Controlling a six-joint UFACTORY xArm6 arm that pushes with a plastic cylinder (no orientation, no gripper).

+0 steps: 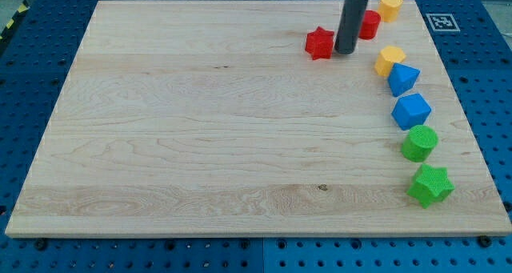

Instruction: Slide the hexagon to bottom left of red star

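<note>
The red star lies near the top of the wooden board, right of centre. My tip rests on the board just right of the star, very close to it or touching. A red block sits right behind the rod and is partly hidden; its shape is unclear. A yellow block that looks like a hexagon lies to the right of my tip and slightly lower, apart from it.
A yellow heart sits at the top right corner. Down the right edge run a blue triangle-like block, a blue angular block, a green cylinder and a green star.
</note>
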